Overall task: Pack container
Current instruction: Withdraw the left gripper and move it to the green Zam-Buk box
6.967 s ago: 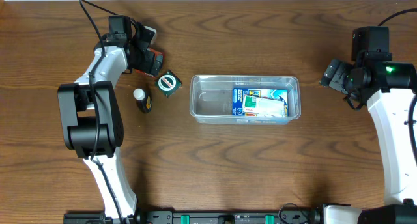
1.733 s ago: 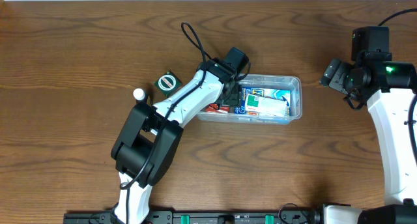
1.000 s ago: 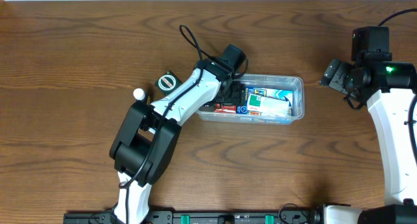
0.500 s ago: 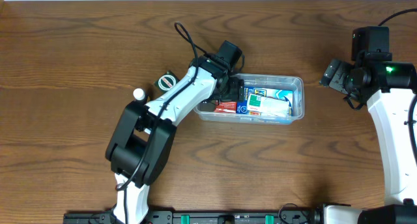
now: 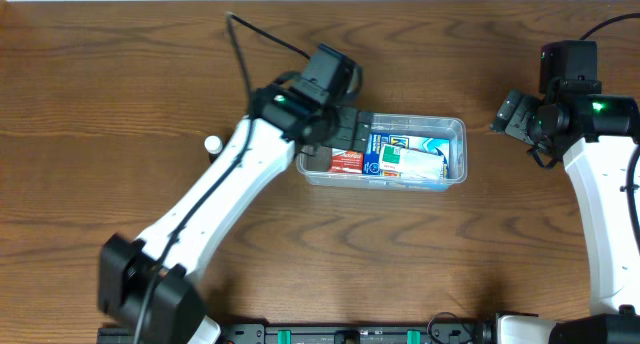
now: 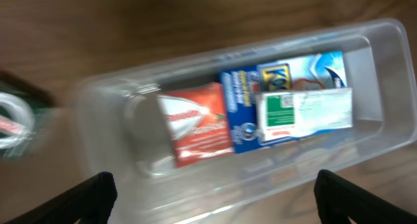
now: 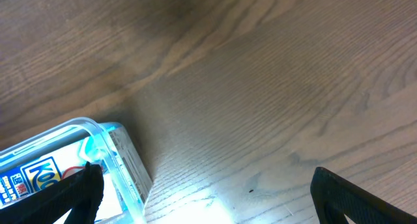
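The container (image 5: 462, 154), mid-frame, should be kept undisturbed: the left fingers (image 6: 91, 195), spread wide and empty, are best lifted straight clear.

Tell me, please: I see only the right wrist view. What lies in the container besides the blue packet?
Observer: A red packet lies flat next to the blue packet, toward the other end of the container.
Operator: And the other arm?
Observer: The left end effector hangs open above the container, holding nothing.
Operator: Is anything outside the container?
Observer: A small white cap shows beside the left arm.
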Motion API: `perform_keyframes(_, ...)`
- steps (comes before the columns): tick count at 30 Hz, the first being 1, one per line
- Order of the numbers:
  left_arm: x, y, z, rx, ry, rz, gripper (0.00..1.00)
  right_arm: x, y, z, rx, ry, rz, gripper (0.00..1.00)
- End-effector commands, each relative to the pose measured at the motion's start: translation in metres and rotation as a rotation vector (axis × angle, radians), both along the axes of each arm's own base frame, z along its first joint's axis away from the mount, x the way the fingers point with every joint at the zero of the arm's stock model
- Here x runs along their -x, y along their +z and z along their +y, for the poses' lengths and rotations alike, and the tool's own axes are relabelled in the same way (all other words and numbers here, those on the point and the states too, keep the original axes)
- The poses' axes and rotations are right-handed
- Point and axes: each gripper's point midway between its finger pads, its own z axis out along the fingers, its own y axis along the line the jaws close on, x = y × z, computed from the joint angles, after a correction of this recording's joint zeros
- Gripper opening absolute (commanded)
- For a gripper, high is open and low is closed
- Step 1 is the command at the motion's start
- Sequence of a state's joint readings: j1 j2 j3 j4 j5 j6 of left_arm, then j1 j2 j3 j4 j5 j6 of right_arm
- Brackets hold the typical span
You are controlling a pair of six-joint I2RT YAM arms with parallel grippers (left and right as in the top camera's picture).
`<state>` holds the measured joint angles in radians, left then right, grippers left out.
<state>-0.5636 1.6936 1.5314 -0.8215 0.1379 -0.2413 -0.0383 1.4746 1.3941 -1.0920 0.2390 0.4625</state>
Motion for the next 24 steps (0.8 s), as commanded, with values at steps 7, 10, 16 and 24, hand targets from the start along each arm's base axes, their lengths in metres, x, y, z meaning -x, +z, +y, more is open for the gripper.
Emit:
perform_keyframes(7,-0.04,0.001,0.092,-0.285,-0.212,-0.13,0.98,-0.001,0.007,-0.004,0.007,-0.011,-0.019,0.99)
perform_keyframes(10,-0.062,-0.01,0.121,-0.316,-0.195,-0.134,0.98,-0.001,0.007,-0.004,0.007,-0.012,-0.019,0.99)
perform_keyframes(16,-0.087,-0.045,0.149,-0.317,-0.253,-0.113,0.98,-0.001,0.007,-0.004,0.007,-0.011,-0.019,0.99)
perform_keyframes(24,-0.102,-0.099,0.153,-0.344,-0.312,-0.05,0.98,-0.001,0.007,-0.004,0.007,-0.011,-0.019,0.99)
